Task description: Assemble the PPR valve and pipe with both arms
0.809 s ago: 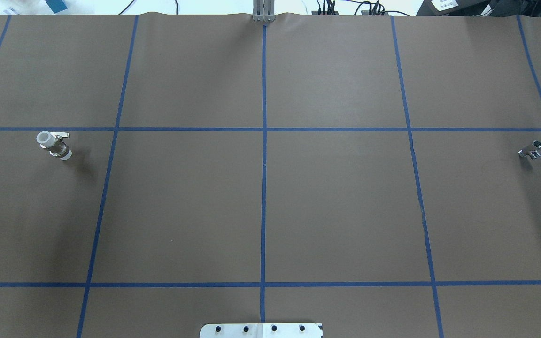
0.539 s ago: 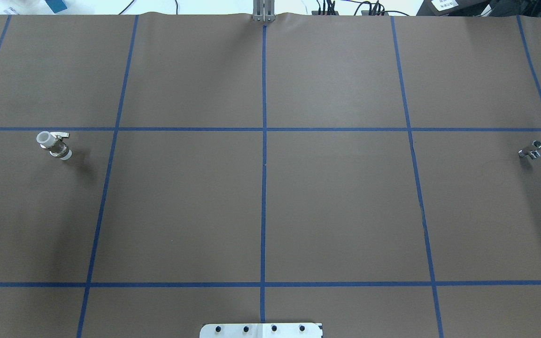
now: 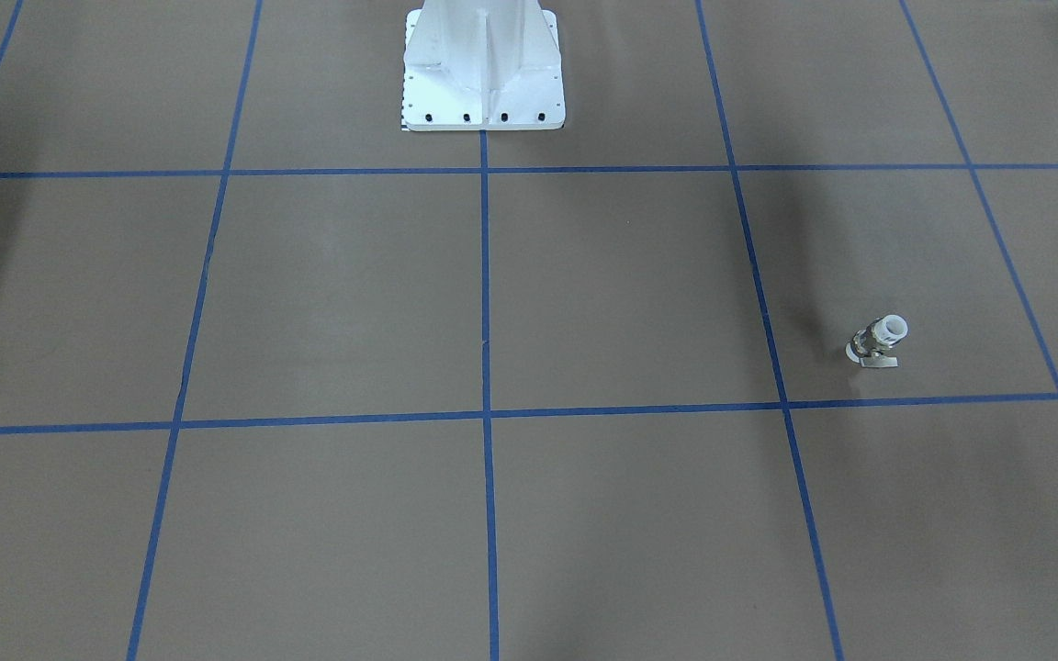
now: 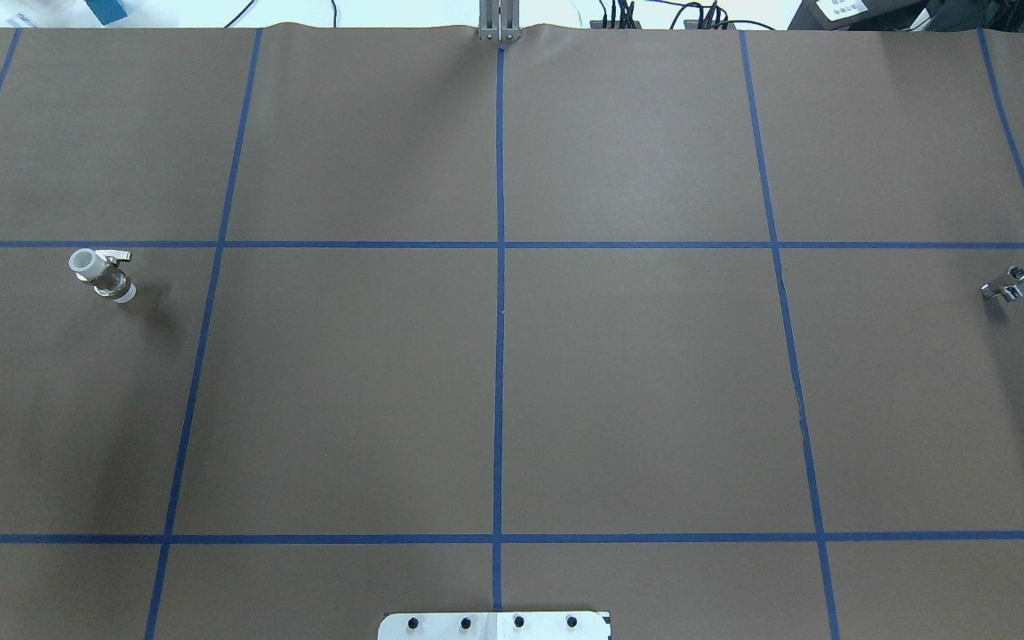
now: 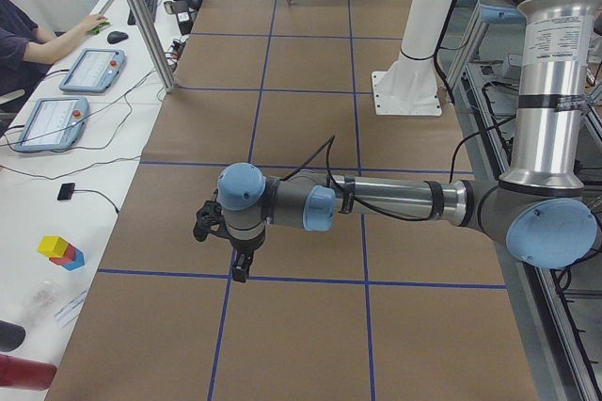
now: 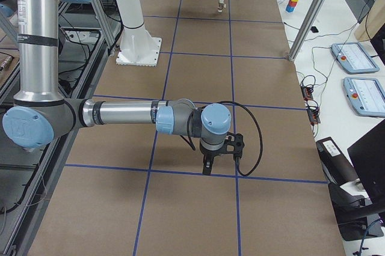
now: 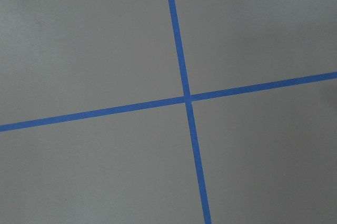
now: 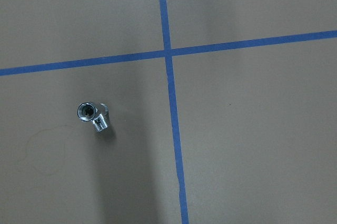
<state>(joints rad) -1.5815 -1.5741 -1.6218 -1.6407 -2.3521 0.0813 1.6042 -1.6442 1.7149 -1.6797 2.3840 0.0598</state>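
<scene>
Brown surface (image 4: 494, 400), unchanged this past second: your valve (image 4: 101, 275) stays at far left and the pipe (image 4: 1004, 284) at far right, well apart, untouched. Left claw (image 5: 242, 272) and right claw (image 6: 206, 169) hang above; both are open. Grasping looks unstarted.

Bright, diffuse overhead light falls evenly on the matte surface (image 4: 654, 400). The valve (image 4: 101, 275) and pipe (image 4: 1005, 284) cast short, soft shadows. Focus is sharp throughout.
</scene>
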